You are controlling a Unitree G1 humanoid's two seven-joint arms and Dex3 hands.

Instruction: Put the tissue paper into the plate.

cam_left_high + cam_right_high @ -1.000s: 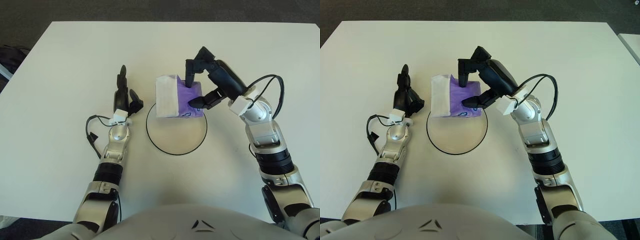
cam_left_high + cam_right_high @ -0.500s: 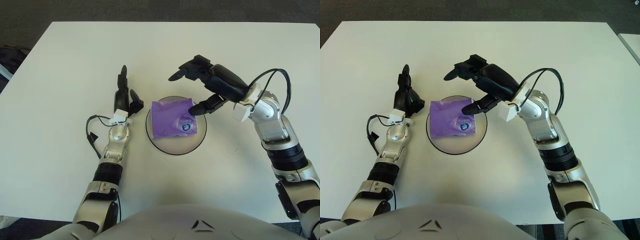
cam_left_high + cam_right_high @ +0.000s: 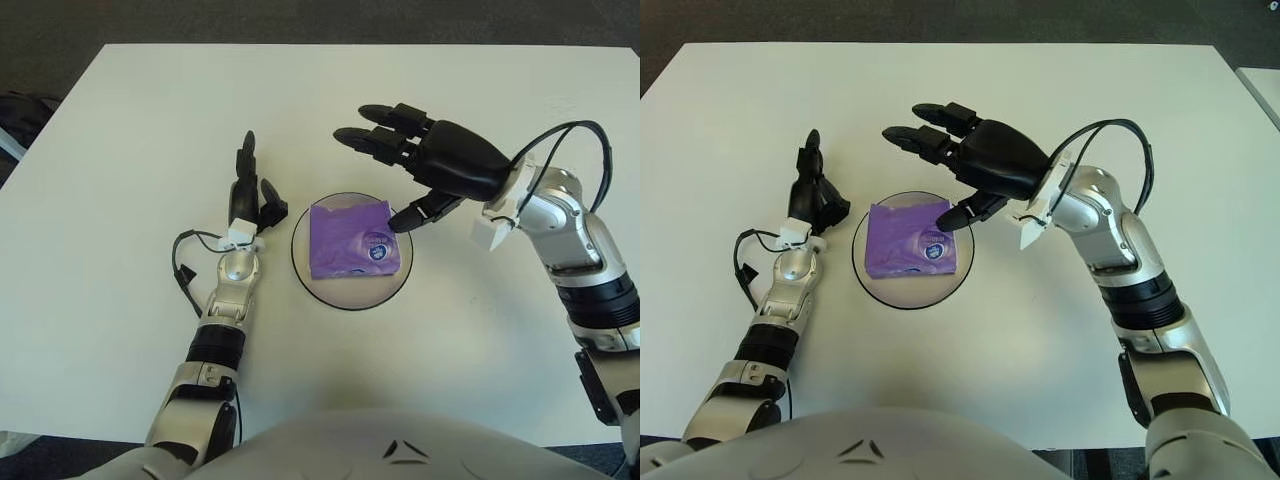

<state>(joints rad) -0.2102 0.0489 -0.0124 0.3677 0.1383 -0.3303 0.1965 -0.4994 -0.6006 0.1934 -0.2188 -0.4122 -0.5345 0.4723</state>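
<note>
The purple tissue paper pack [image 3: 352,240] is lying flat inside the plate [image 3: 305,281], its edges reaching close to the black rim, on the white surface [image 3: 120,130]. The right hand [image 3: 420,165] is being held above the plate's far right side with its fingers spread wide and nothing gripped; its thumb tip is shown at or just over the pack's far right corner, though contact cannot be confirmed. The placing is judged done, so the step in hand is the retreat: the hand is best being lifted straight up and away to the right, so that the pack is not being dragged off the plate by the thumb. The left hand [image 3: 247,196] is being shown just left of the plate, its fingers hard to read. In the right eye view the right forearm and elbow are being shown more fully, while in the left eye view they are being cut at the edge.
</note>
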